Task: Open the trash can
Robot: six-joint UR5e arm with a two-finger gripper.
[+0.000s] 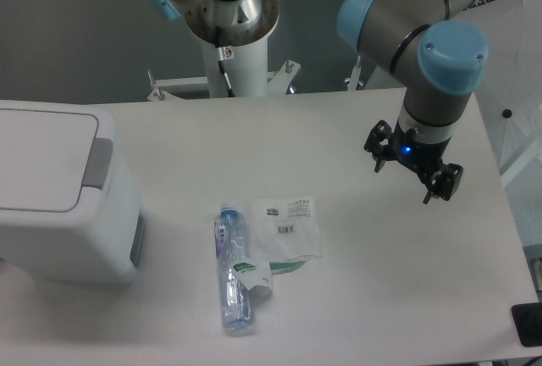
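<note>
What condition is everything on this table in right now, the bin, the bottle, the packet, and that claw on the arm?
Trash can: lid shut, standing upright at the table's left edge.
Plastic bottle: lying on its side, cap on, looks empty.
Clear packet: lying flat beside the bottle, touching it.
Gripper: jaws apart, holding nothing, hanging above the table's right side, far from the trash can.

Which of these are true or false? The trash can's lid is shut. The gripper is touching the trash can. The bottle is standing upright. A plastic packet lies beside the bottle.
1. The trash can has its lid shut: true.
2. The gripper touches the trash can: false; it hangs far off, over the table's other side.
3. The bottle stands upright: false; it lies on its side.
4. A plastic packet lies beside the bottle: true.
</note>
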